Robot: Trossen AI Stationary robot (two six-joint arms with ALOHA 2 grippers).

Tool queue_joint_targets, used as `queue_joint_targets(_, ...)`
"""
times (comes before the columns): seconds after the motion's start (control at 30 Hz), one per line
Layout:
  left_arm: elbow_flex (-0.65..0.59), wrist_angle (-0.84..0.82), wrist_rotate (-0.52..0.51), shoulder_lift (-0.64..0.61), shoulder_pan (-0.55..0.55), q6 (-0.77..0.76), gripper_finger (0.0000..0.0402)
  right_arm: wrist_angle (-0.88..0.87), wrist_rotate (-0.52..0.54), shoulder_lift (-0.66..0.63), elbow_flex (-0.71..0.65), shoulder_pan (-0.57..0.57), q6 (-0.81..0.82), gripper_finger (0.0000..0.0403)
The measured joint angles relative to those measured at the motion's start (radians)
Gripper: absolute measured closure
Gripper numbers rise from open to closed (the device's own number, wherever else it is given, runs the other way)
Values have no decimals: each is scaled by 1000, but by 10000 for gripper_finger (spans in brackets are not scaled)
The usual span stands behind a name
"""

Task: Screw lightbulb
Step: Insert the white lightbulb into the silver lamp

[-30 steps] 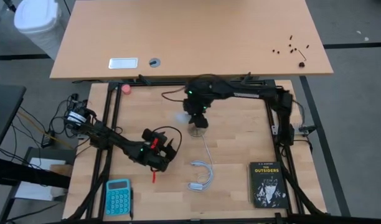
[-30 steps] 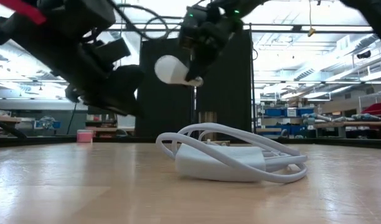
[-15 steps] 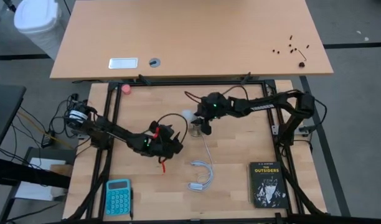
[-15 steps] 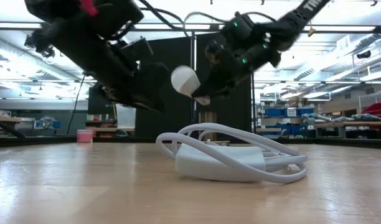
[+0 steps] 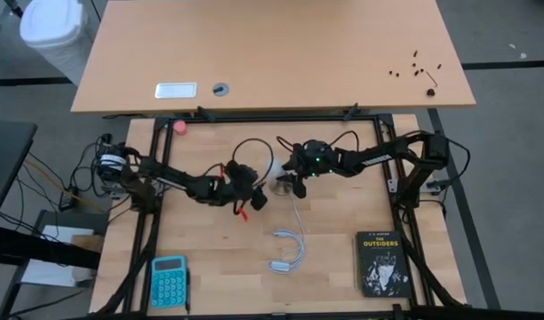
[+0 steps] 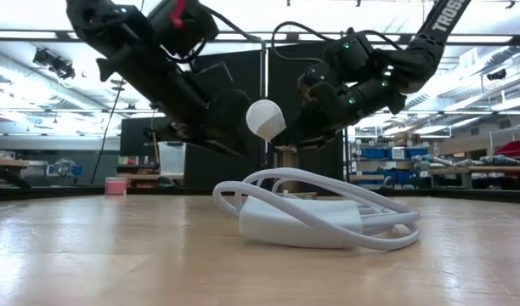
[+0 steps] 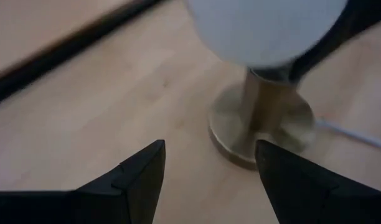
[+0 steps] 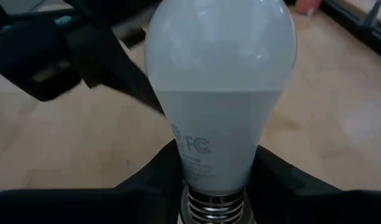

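Observation:
The white lightbulb hangs in the air over the middle of the table, with my right gripper shut on it. Just below it the round brass socket stands with its disc base flat on the wood, and its white cord trails toward the near edge. My left gripper is open and points at the socket from the table's left, a short way off it. Nothing is between its fingers. My right gripper pinches the bulb's narrow neck between its two fingers, just above the threaded screw base. The fingers come from the table's right, slanting down. The globe sticks out past the fingertips toward my left gripper, clear of the socket and the table.
A coiled white cord with its adapter lies near the front middle. A dark book sits at the near right, a blue calculator at the near left and a pink cylinder at the far left. A desk stands beyond the far edge.
My right gripper has come down with the bulb and tipped from steeply downward to a shallower slant; the bulb now hangs lower, close over the socket. My left gripper has swung from the near left toward the far edge and right, up to the socket, still open.

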Motion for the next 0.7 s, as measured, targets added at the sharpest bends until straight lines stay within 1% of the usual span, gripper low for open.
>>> queue_joint_targets(0.07,0,18,59,0,24,47,147,21,0,0,-15,0,-5,255)
queue_joint_targets(0.13,0,33,67,0,39,92,147,45,8,0,-32,0,-12,253)
queue_joint_targets(0.2,0,50,97,0,50,153,147,75,16,0,-46,0,-15,252)
queue_joint_targets(0.37,0,61,243,0,76,265,147,80,18,0,-72,0,-33,250)
queue_joint_targets(0.47,0,76,300,0,79,325,147,127,21,0,-101,-3,-40,250)
queue_joint_targets(0.53,0,98,313,0,78,360,147,165,21,0,-123,-7,-41,250)
queue_joint_targets(0.7,0,184,313,0,79,370,147,219,22,-2,-165,-14,-41,249)
